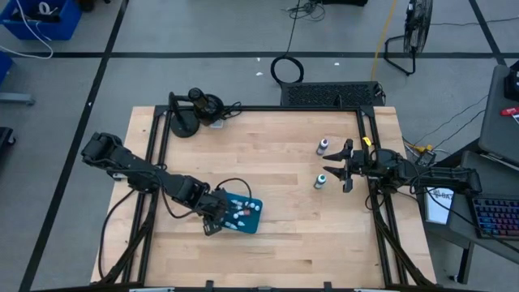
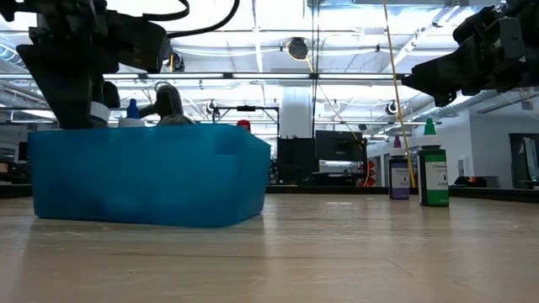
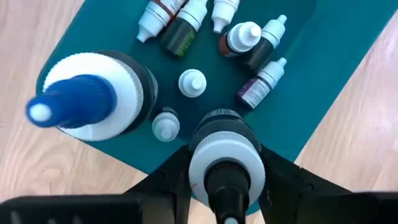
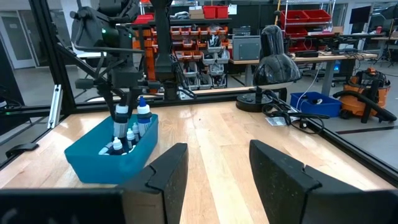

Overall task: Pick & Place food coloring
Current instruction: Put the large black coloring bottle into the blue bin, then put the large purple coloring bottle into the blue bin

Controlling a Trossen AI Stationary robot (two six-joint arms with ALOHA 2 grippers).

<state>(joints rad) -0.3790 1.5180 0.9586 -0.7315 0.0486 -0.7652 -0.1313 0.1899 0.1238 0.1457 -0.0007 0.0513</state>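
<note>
A teal tray [image 1: 252,220] sits near the table's front left. It holds several small dropper bottles [image 3: 249,56] and a larger white-collared bottle with a blue tip [image 3: 87,102], which stands upright. My left gripper [image 1: 217,216] hangs over the tray's left end, shut on a bottle with a white collar and black tip [image 3: 222,163]. By the right edge my right gripper [image 1: 339,168] stands open and level, with nothing between its fingers. A purple bottle [image 1: 323,147] and a green bottle [image 1: 320,180] stand upright on the wood just left of it. My left gripper pinches the bottle between its two fingers at the sides of its white collar [image 3: 198,163]. The fingers [image 3: 283,183] come from above, pointing steeply down. The bottle stays upright inside the tray [image 4: 121,115]. The tray wall hides whether its base rests on the floor.
A black desk lamp [image 1: 195,109] stands at the table's far left corner. A black frame rail [image 1: 268,109] runs around the table. Bare wood lies between the tray and the two standing bottles.
</note>
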